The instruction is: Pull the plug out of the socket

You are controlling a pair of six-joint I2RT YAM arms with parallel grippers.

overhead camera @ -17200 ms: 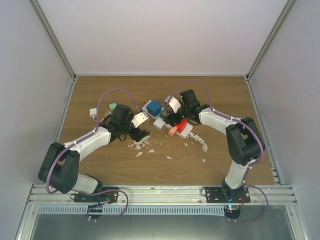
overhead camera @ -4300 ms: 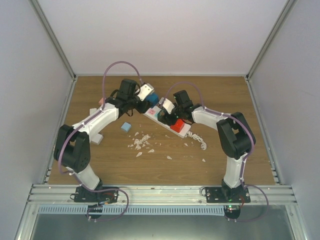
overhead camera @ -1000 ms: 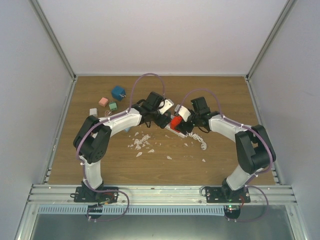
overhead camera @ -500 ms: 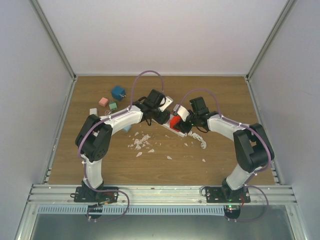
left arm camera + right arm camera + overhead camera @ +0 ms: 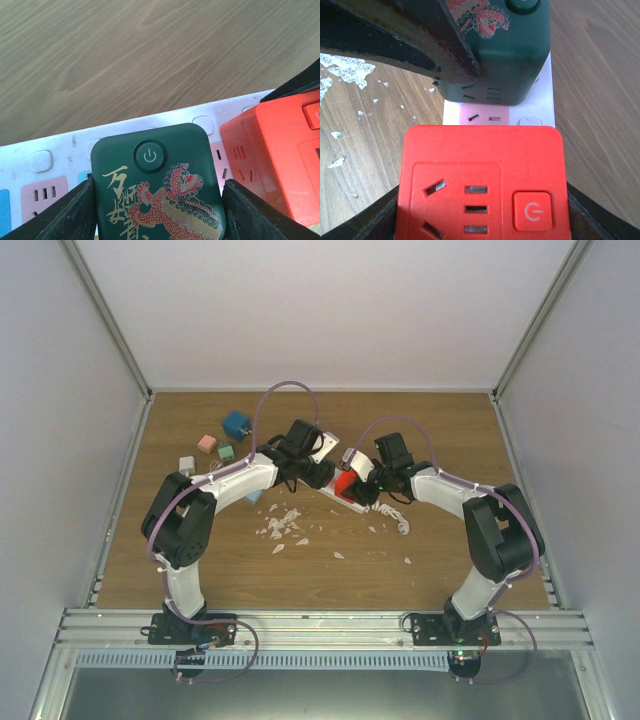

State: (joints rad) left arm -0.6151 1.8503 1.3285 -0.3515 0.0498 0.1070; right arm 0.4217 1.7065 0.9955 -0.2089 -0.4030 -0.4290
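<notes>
left jaws clamping green plug (image 5: 159, 187), right jaws clamping red plug (image 5: 480, 165) (both on socket (image 5: 67, 150))

Wood-grain tabletop (image 5: 200, 570) — plain white walls (image 5: 320, 310) behind, aluminium frame rails (image 5: 320, 625)

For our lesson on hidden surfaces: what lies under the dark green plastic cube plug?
Under the dark green cube plug lies the long white plastic power strip; a pink outlet face shows beside it. The plug's own outlet and prongs are covered.
</notes>
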